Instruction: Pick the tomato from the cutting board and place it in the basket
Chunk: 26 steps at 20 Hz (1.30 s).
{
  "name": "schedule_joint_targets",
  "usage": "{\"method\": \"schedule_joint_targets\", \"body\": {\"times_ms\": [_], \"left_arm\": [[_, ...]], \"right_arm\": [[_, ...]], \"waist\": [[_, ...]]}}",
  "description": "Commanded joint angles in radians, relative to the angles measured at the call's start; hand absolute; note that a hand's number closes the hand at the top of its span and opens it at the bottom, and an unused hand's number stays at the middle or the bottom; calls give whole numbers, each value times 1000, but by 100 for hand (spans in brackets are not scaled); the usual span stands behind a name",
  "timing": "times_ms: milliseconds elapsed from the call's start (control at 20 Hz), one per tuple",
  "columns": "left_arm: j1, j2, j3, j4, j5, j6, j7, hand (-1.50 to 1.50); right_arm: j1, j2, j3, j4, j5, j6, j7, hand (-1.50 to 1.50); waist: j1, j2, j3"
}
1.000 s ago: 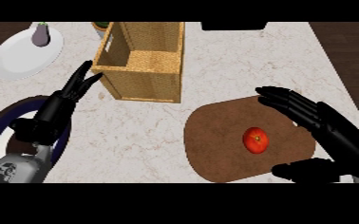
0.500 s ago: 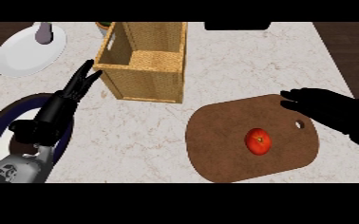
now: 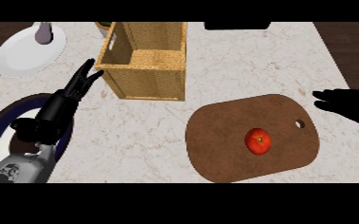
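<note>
Right hand (image 3: 338,103), seemingly empty at the surface's right edge, may nudge the round tomato (image 3: 258,141) resting on the cutting board (image 3: 224,137).

Single view only, head cam, nothing else to overlap with. It looks steeply down at the counter (image 3: 231,66) from above the near edge, facing away from the robot's body. Close enough that the cutting board (image 3: 224,142) and basket (image 3: 147,78) take up most of the middle. Left hand (image 3: 70,97) comes in from lower left, right hand (image 3: 340,102) is cut by the right edge. A plate (image 3: 28,59) sits top left, partly cropped
</note>
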Motion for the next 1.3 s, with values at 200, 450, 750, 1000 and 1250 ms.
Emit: {"method": "schedule_joint_targets", "body": {"times_ms": [200,450,750,1000,1250], "left_arm": [[-36,-64,11,26,-47,-19,14,0],[-75,-73,22,-8,-80,-16,63,0],[19,-78,64,-48,-66,-74,43,0],[-5,-138,74,17,-133,-57,-7,0],[-29,-139,126,10,-135,-130,50,0]], "right_arm": [[82,204,25,23,189,-21,-66,-150],[41,339,128,139,350,-82,-131,-150],[-2,491,183,275,483,-144,-200,-150],[-26,544,170,400,597,-183,-286,-150],[3,575,129,384,653,-140,-338,-150]], "waist": [[8,4,0],[16,5,1],[19,4,0],[15,4,0],[11,3,0]]}}
